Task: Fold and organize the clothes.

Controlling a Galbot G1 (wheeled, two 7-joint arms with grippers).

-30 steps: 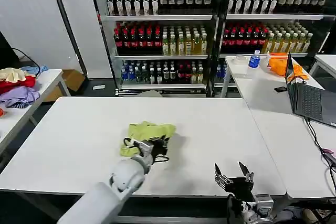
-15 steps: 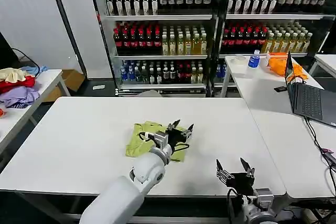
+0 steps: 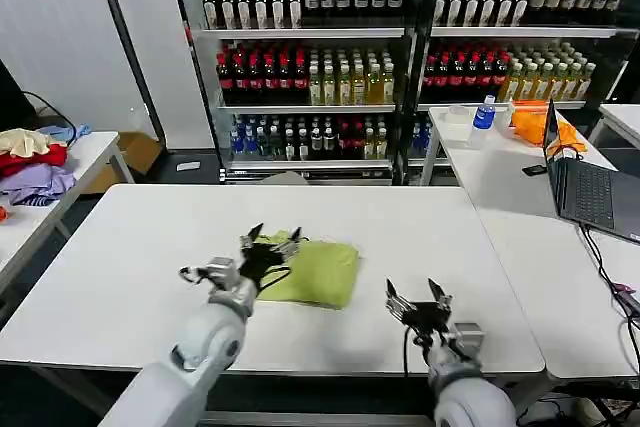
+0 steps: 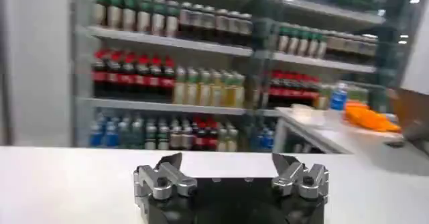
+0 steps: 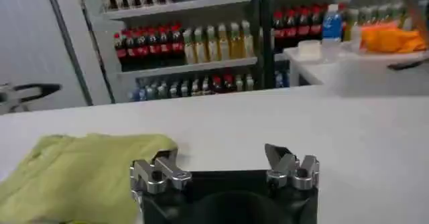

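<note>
Right now the lime yellow-green T-shirt [image 3: 312,271] lies folded into a soft, roughly rectangular pad on the white table [image 3: 130,247], its upper face smooth with a few shallow creases and a rumpled edge toward the robot's left. The left gripper [image 3: 272,240] sits over that rumpled edge, its two dark, pointed fingers spread wide apart with nothing between them; the fingertips are well clear of the fabric. In the left wrist view the same gripper [image 4: 228,168] shows metal knuckles and black tips splayed open against the table top, empty.

Off to the shirt's other side, nearer the table's front edge, the right gripper [image 3: 417,298] hovers above bare table, clear of the cloth, fingers likewise parted and holding nothing. From the right wrist view that gripper [image 5: 224,165] stands open with the T-shirt [image 5: 74,172] lying just beyond one finger, a matte, slightly wrinkled knit.

Beyond both grippers stand glass-fronted shelves of bottled drinks [image 3: 310,72]. Far to the right gripper's side, a second table carries an open laptop [image 3: 590,187] and an orange cloth [image 3: 535,122]. Far out past the left gripper, a pile of red, purple and cream garments [image 3: 32,167] rests on another table.
</note>
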